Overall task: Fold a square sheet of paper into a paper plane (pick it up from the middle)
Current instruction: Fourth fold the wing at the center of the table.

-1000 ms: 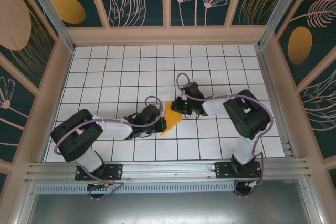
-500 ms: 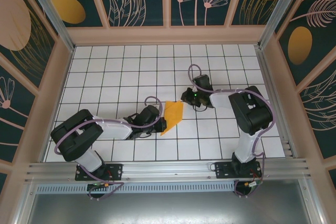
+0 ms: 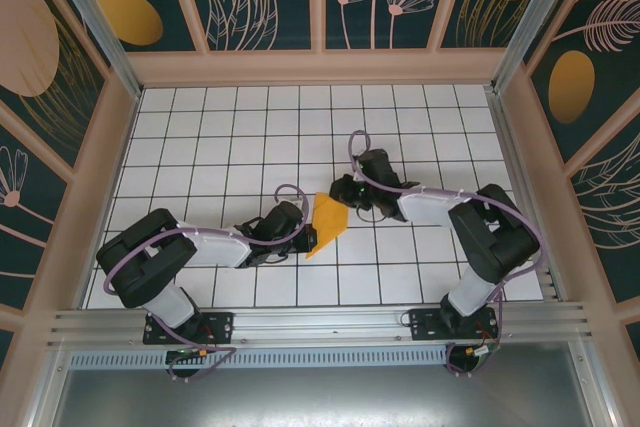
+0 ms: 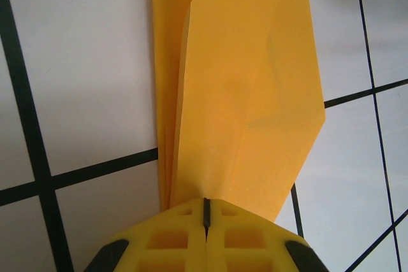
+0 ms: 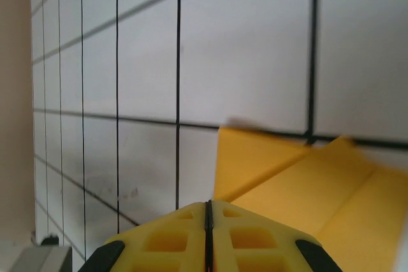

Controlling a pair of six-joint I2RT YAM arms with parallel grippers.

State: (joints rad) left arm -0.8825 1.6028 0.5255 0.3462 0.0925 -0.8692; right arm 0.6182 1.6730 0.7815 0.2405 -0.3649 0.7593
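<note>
A thin orange-yellow sheet of paper (image 3: 329, 221), creased into a pointed wedge, lies on the white worktop (image 3: 250, 127) ruled with a black grid, near its middle and between the two arms; its point faces the near edge and its broad end faces the far wall. The left wrist view shows the paper (image 4: 255, 93) lying flat across a grid line, with several folded layers stacked along its left edge and one slanted crease running up it. The left pincer (image 4: 205, 213) has its yellow lattice fingers pressed together, and their tips meet the paper's narrow near end; whether a fold is nipped between them I cannot tell. From above, the left pincer (image 3: 306, 237) sits at the wedge's left side, low by the point. The right pincer (image 3: 339, 192) is at the wedge's far corner, and its yellow fingers (image 5: 172, 237) are pressed together too. Just past the right pincer (image 5: 208, 213) the paper (image 5: 306, 183) shows a raised flap. Dark teal wall panels (image 3: 270, 17) painted with pale leaf drawings and orange ovals ring the worktop.
</note>
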